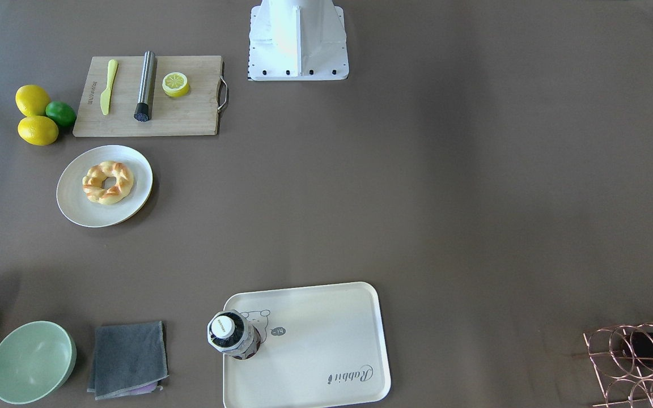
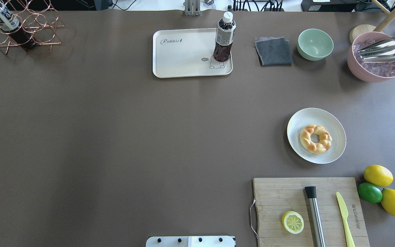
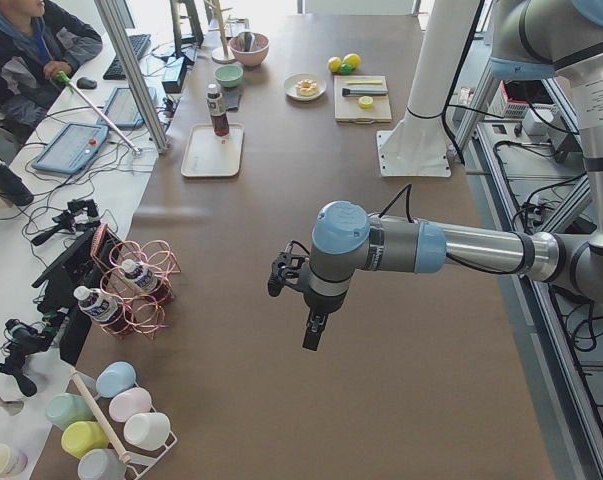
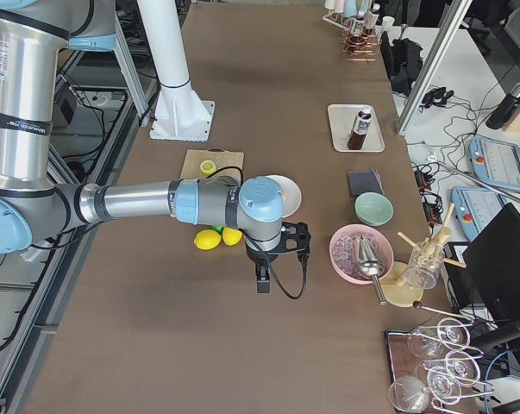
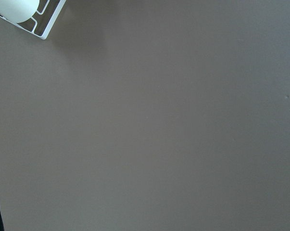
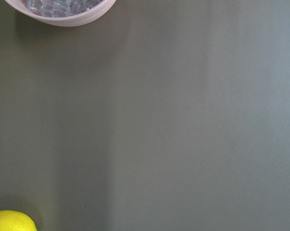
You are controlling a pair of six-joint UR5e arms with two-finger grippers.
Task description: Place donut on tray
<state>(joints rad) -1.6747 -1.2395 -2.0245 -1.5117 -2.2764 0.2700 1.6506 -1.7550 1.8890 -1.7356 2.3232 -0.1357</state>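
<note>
The golden-brown twisted donut (image 1: 107, 182) lies on a round white plate (image 1: 75, 208); it also shows in the overhead view (image 2: 315, 138). The cream tray (image 1: 326, 340) with "Rabbit" script sits at the table's far edge (image 2: 180, 58), a dark drink bottle (image 2: 223, 37) standing on its bear corner. The left gripper (image 3: 312, 336) hangs over bare table, far from both. The right gripper (image 4: 261, 283) hangs beyond the lemons, near the pink bowl. Both show only in the side views, so I cannot tell whether they are open or shut. Neither wrist view shows fingers.
A wooden cutting board (image 2: 286, 199) holds a lemon half (image 2: 292, 222), a steel cylinder and a yellow knife. Two lemons and a lime (image 2: 370, 192) lie beside it. A grey cloth (image 2: 273, 51), green bowl (image 2: 315, 44), pink ice bowl (image 2: 377, 56) and copper bottle rack (image 2: 19, 29) line the far edge.
</note>
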